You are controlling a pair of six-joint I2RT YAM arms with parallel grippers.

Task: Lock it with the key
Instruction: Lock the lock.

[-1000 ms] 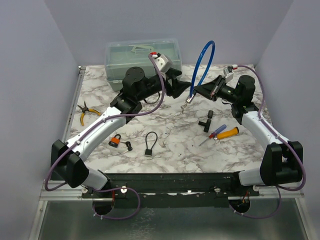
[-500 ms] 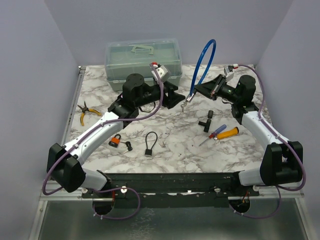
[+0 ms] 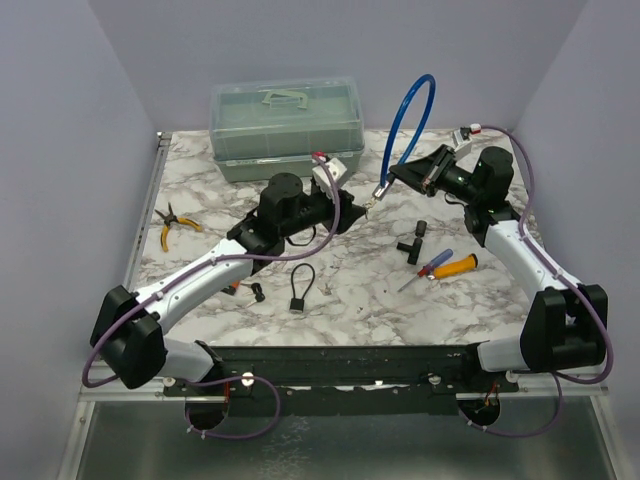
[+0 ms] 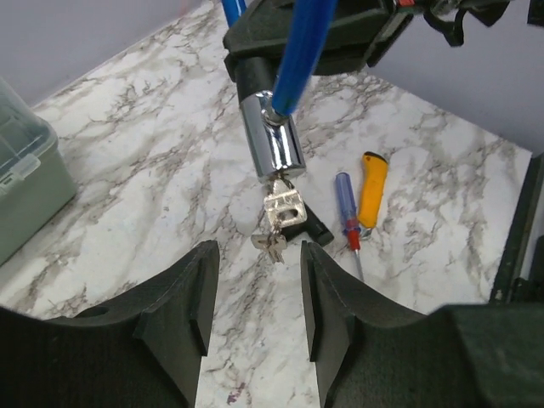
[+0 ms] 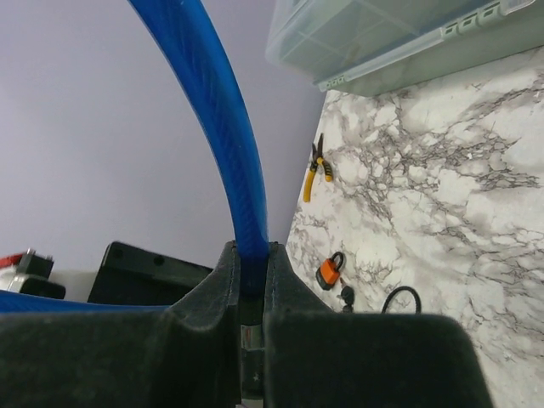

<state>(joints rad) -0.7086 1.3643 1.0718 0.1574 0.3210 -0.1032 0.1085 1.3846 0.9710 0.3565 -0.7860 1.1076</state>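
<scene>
The white-and-grey marbled worktop (image 3: pixel 370 300) carries a translucent green plastic toolbox (image 3: pixel 285 120) along its far edge. Lifted clear of the surface, toward the far right corner, is the blue plastic-coated cable lock (image 3: pixel 408 120), its loop arching upward. The right claw (image 5: pixel 252 280) is clamped on the cable, which is pinched between both fingers just above the lock body.

That body, a chrome cylinder barrel (image 4: pixel 270 140), hangs downward from the cable end. A bunch of small silver keys (image 4: pixel 280 212) dangles from its lower face, and one key looks seated in the keyway. The left claw (image 4: pixel 255 289) sits just short of the bunch with its fingers spread apart. It grips nothing and the keys are not touching either finger.

The task looks about midway: the lock is presented and steadied and the key appears inserted, but the key is not yet gripped and no turn is evident. What is left, most likely, is to close on the key and twist it. I cannot tell whether the barrel is already latched.

Lesser items lie about: an orange-handled screwdriver (image 3: pixel 455 265) beside a blue-and-red one (image 3: pixel 433 264) near the right edge, yellow-handled pliers (image 3: pixel 172 225) by the left edge, and a black shackle padlock (image 3: pixel 301 285) toward the near edge.
</scene>
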